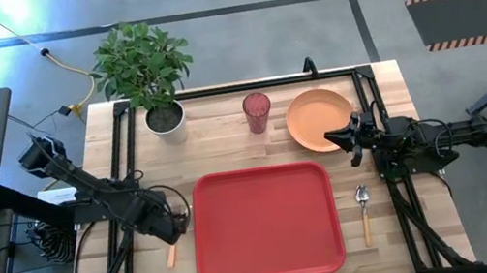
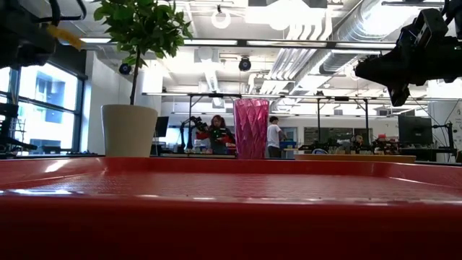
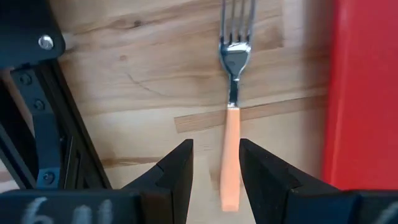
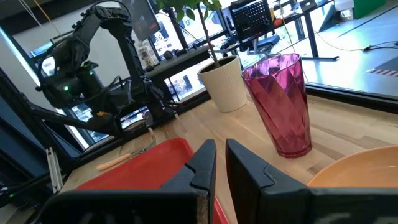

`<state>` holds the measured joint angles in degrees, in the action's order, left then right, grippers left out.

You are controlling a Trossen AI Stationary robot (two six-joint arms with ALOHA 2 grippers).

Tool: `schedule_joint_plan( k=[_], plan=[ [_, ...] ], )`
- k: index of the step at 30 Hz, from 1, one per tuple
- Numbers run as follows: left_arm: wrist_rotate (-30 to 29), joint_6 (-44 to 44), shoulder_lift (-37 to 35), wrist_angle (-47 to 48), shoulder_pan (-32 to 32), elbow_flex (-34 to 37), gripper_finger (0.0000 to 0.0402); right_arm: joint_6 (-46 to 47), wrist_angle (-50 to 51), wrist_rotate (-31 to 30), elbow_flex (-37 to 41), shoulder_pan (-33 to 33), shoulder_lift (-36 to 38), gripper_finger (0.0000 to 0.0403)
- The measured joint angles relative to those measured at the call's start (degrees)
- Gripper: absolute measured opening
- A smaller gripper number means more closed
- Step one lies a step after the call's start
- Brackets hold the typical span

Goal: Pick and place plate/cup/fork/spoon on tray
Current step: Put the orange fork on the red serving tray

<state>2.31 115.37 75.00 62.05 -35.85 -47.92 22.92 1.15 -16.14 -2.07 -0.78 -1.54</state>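
The fork (image 3: 232, 106) lies flat on the wooden table just left of the red tray (image 1: 267, 223), silver tines toward the far edge. My left gripper (image 3: 216, 169) points straight down over its orange handle (image 1: 171, 256), open, with one finger on either side and no contact showing. The orange plate (image 1: 317, 118) and the pink cup (image 1: 257, 112) stand beyond the tray. The spoon (image 1: 364, 210) lies right of the tray. My right gripper (image 1: 341, 136) hovers level over the plate's near right rim, shut and holding nothing.
A white pot with a green plant (image 1: 164, 118) stands at the table's far left corner. Black frame rails (image 1: 123, 146) run along the table's left and right sides, close to the fork. People show in the room beyond the table.
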Motion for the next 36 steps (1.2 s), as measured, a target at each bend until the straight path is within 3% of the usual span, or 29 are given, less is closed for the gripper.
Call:
schedule_joint_plan(
  k=[36],
  plan=[
    [3.1,-1.5,19.4,-11.8,-0.3,-0.2,0.0119,0.0,0.0,0.0,0.0,0.0,0.0,0.0028]
  ],
)
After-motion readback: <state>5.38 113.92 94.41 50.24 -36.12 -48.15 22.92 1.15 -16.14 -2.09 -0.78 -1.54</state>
